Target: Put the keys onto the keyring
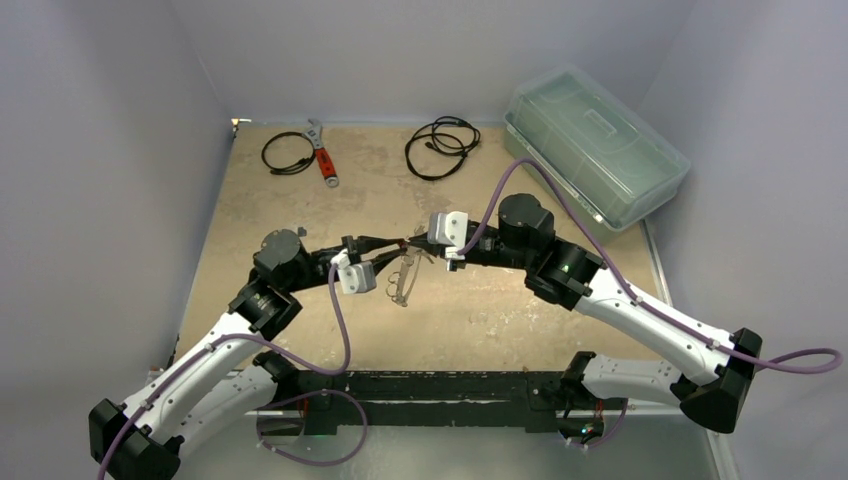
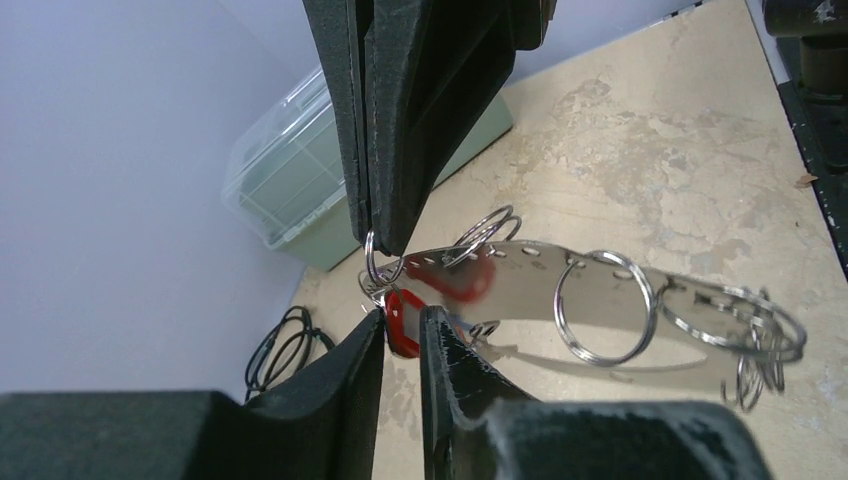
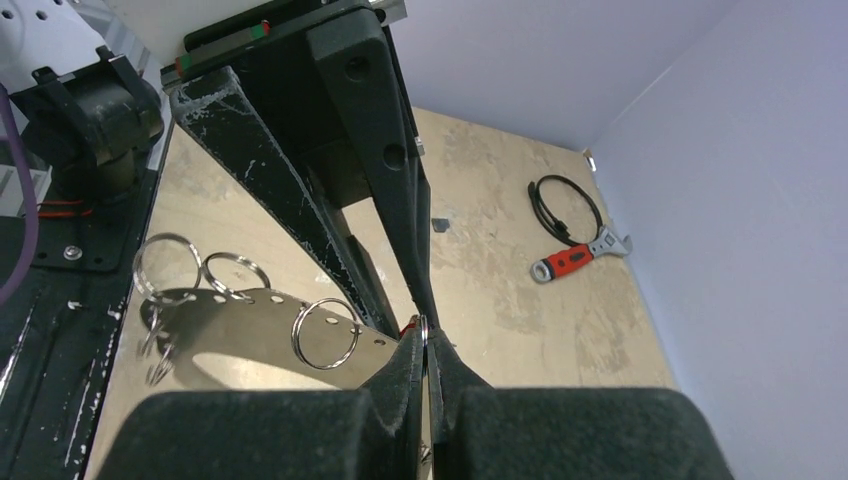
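Note:
My two grippers meet tip to tip above the middle of the table. My left gripper [image 1: 395, 244] [image 2: 402, 312] is part open around a key with a red plastic head [image 2: 400, 332]. My right gripper [image 1: 418, 246] [image 3: 425, 336] is shut on a small split ring [image 3: 424, 324], which also shows in the left wrist view [image 2: 371, 262], touching the red key's top. The keyring [image 2: 530, 280] is a curved flat metal band with holes and several split rings. It hangs from this pinch point [image 1: 400, 282] [image 3: 230, 325]. No other keys show.
A red-handled wrench [image 1: 323, 160] [image 3: 570, 258] and two coiled black cables [image 1: 288, 152] [image 1: 441, 146] lie at the back. A clear lidded plastic box [image 1: 595, 140] [image 2: 290, 170] stands at the back right. A black rail [image 1: 440, 385] runs along the near edge.

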Action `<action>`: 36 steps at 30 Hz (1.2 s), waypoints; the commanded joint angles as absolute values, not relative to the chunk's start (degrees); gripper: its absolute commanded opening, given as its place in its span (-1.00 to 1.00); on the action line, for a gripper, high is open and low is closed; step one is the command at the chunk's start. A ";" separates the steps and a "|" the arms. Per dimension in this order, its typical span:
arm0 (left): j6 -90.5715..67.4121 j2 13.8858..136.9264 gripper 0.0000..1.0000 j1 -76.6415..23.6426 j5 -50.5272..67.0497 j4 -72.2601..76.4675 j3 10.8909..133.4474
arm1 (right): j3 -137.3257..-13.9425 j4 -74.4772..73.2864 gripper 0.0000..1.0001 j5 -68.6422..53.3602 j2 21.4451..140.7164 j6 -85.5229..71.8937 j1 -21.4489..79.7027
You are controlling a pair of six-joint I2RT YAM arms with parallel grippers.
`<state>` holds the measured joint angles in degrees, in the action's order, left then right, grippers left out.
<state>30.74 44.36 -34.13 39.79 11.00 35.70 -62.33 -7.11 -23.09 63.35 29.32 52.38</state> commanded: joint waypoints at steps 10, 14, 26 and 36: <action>27.46 42.22 -0.50 -33.60 45.04 15.91 35.61 | -62.23 -2.86 -1.00 -24.26 62.06 28.62 52.29; 27.45 42.45 -0.50 -33.63 47.18 15.87 35.62 | -62.25 -2.67 -1.00 -24.52 62.35 28.65 52.29; 27.54 44.21 -0.56 -33.67 48.72 14.86 36.23 | -62.58 -3.63 -1.00 -25.85 62.16 28.83 52.29; 28.63 44.88 -1.00 -33.59 48.52 12.92 37.14 | -63.01 -4.98 -1.00 -26.81 62.43 28.83 52.29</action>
